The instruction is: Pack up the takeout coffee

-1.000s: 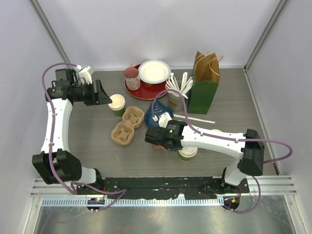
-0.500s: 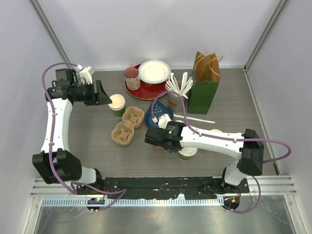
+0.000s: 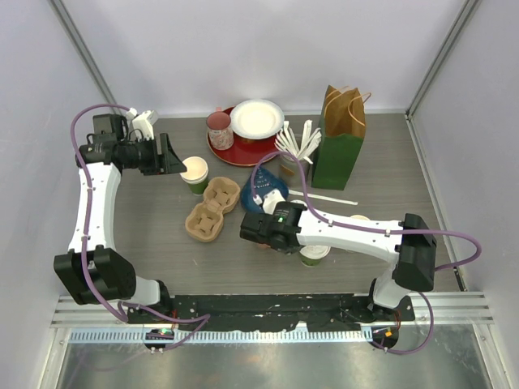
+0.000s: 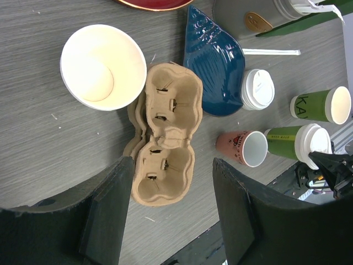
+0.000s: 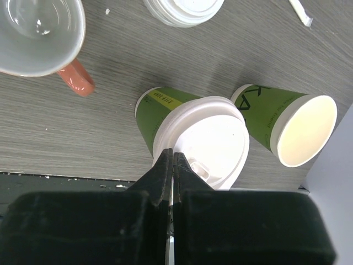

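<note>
A lidded green cup point(image 5: 201, 138) stands near the table's front, also in the top view point(image 3: 314, 254). My right gripper point(image 5: 172, 154) is shut, its tips on the near rim of that white lid; it shows in the top view point(image 3: 293, 243). A lidless green cup point(image 5: 287, 124) stands beside it. A loose white lid point(image 5: 182, 8) lies further off. Another lidless green cup point(image 4: 102, 66) stands by a cardboard cup carrier point(image 4: 168, 138). My left gripper point(image 4: 174, 163) is open and empty, hovering left of that cup point(image 3: 195, 172).
A pink mug with a pink handle point(image 5: 38, 33) stands by the lidded cup. A blue dish point(image 3: 268, 192) lies beyond the carrier point(image 3: 212, 209). At the back are a red tray point(image 3: 243, 150) with a plate and pink cup, a cutlery holder point(image 3: 296, 150) and a green-and-brown paper bag point(image 3: 339, 138).
My right gripper is still at the lidded cup. The left arm and the other objects have not moved.
</note>
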Tool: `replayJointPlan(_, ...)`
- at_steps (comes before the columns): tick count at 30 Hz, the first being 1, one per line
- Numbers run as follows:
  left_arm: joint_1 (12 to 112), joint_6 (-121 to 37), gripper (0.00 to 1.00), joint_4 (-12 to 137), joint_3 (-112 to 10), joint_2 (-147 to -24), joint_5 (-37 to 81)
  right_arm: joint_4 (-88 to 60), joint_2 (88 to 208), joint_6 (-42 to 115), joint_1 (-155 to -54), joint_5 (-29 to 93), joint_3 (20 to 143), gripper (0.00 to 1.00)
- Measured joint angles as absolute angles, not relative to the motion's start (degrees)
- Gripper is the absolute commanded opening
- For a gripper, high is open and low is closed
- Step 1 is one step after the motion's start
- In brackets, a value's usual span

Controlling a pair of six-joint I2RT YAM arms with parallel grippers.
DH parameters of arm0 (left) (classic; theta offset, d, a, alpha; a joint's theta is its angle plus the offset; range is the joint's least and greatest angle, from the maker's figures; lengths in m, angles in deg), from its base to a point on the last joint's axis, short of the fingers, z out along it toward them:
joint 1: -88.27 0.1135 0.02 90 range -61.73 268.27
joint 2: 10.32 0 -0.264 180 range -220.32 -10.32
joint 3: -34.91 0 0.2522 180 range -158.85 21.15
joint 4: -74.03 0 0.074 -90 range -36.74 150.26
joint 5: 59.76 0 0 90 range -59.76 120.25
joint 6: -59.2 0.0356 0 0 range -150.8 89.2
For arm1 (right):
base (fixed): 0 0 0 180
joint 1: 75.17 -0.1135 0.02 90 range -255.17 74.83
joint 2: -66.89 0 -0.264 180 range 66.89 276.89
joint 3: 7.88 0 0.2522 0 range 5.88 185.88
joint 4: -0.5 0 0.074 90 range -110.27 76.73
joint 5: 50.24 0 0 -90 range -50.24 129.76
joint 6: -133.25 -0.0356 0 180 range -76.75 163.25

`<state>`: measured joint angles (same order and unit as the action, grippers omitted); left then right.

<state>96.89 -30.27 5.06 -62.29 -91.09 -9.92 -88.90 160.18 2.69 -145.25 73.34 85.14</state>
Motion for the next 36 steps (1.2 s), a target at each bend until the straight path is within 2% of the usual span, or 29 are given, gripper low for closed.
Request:
replayJointPlan(30, 96.89, -30.05, 0.63, 4.12, -62.31, -91.77, -9.96, -90.15, 160.8, 1.27, -145.95, 75.94, 85.36, 0.01)
replayJointPlan(36, 96.89, -30.05, 0.63, 4.06, -62.31, -91.81, -9.96, -90.1, 160.8, 1.03, -145.95, 75.79, 84.88, 0.06)
